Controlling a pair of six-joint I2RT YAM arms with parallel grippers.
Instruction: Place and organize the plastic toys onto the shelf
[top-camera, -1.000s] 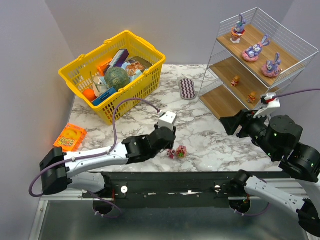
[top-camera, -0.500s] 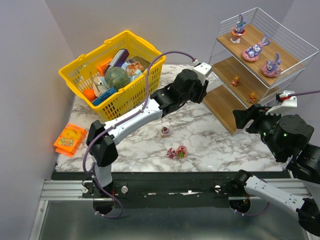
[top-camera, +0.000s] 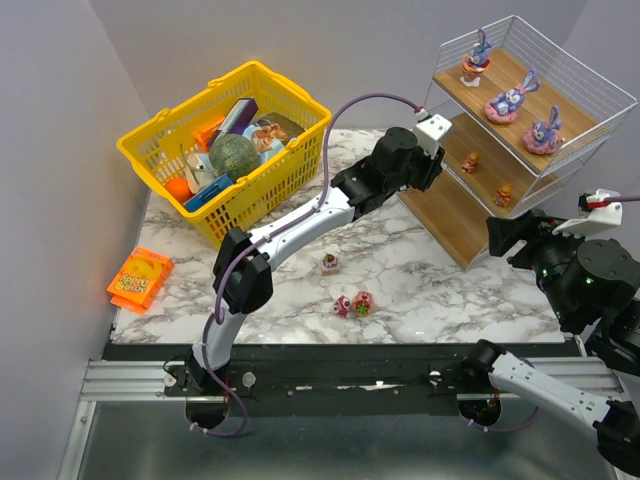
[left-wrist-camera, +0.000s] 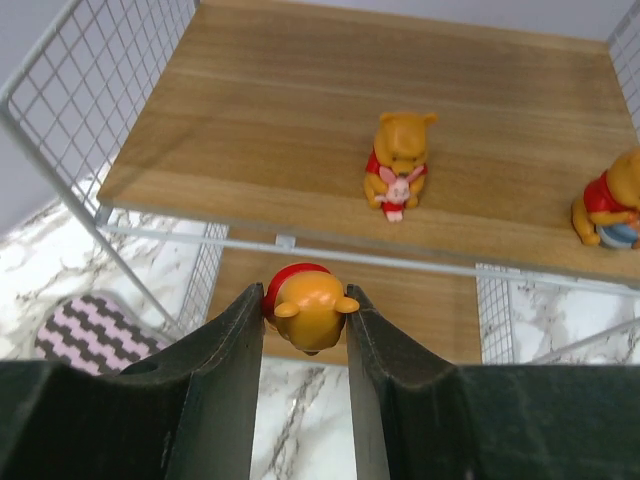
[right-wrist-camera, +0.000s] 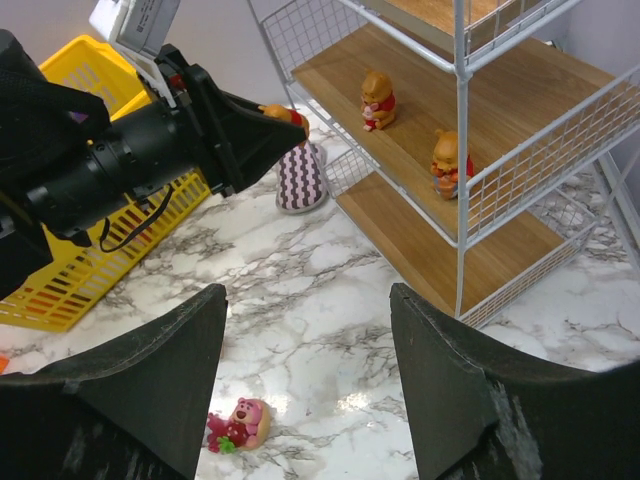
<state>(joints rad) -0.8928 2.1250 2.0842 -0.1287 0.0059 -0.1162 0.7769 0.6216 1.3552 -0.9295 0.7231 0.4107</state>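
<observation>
1. The shelf (top-camera: 450, 215) is a rack of thin white wire holding three smooth, pale wooden boards with visible grain. It stands at the right end of a white table (top-camera: 420, 270) with grey marble veining
2. The left gripper (left-wrist-camera: 304, 300) has flat, matte black fingers clamped on a small bear (left-wrist-camera: 305, 308) of glossy orange plastic with a red shirt. The bear hangs in the air just in front of the wire rail at the front of the middle board, not on the board
3. A second bear (left-wrist-camera: 400, 160) and a third bear (left-wrist-camera: 612, 205), of the same glossy plastic, stand upright and apart on the middle board
4. Three purple bunnies (top-camera: 507, 100) with long ears and round pink bases sit in a row on the top board
5. Three rounded pink toys (top-camera: 354, 303) lie on the table near its front edge, two close together and one a little farther back
6. The right gripper (right-wrist-camera: 308, 295) has broad black fingers spread wide with nothing between them, above the table and facing the shelf
7. A yellow plastic lattice basket (top-camera: 255, 195) of goods stands at back left. An oval purple pad (top-camera: 375, 177) with a zigzag pattern lies beside the shelf, and a flat orange packet (top-camera: 140, 280) lies at far left
8. Half a second ago the left arm reached less far; it has since stretched right, bringing the bear closer to the middle board. A second ago it was lower, over the table by the pink toys. The right arm has drawn back to the right
</observation>
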